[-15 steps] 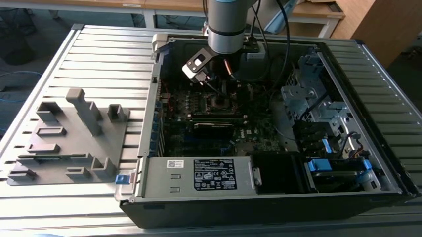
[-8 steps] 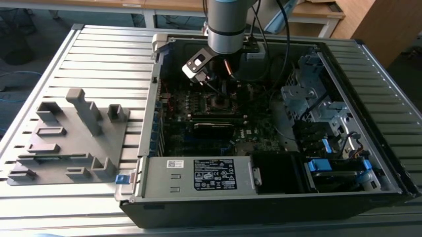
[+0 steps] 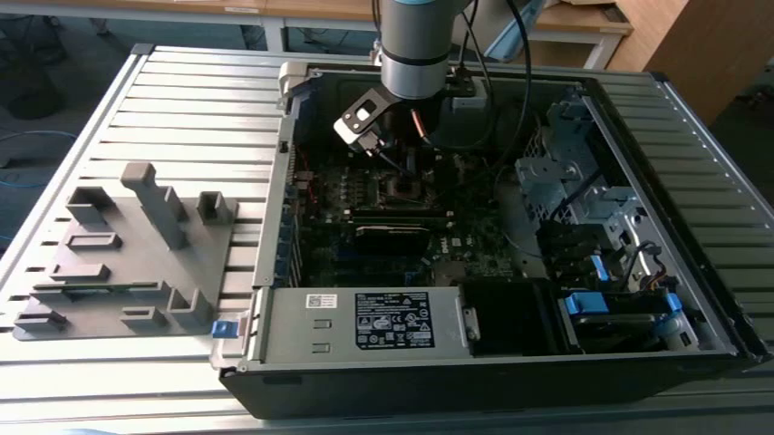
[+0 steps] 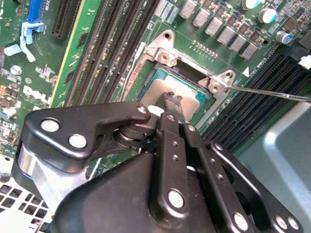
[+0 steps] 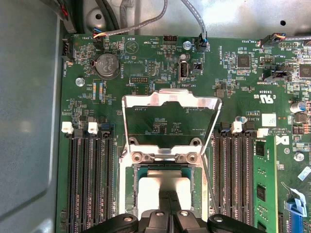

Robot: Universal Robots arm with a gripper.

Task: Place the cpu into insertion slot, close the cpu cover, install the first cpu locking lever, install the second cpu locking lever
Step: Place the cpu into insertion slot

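Pincer (image 3: 390,156) down inside the open computer case (image 3: 362,385), at the end of the grey arm (image 3: 418,45) that drops in from above. The case lies on its side on a slatted metal bench (image 3: 181,109), with a grey moulded holder (image 3: 133,254) beside it towards the exterior view's left.

From the first wrist view the cpu (image 5: 153,187) lies flat in the insertion slot (image 5: 129,194), its pale metal top showing inside the silver rim. The cpu cover (image 5: 170,99) is swung up on its hinge and stands open behind the socket, so the green board shows through its cut-out middle.

The pincer (image 5: 168,198) is clenched, its two black fingertips pressed together with nothing between them. They sit over the middle of the cpu (image 4: 182,88). In the second wrist view the tip (image 4: 171,100) comes right down at the chip's top; I cannot tell whether it touches.

A thin locking lever (image 4: 272,92) sticks out free to one side of the socket, not latched. Dark memory slots (image 5: 87,179) run along both sides.
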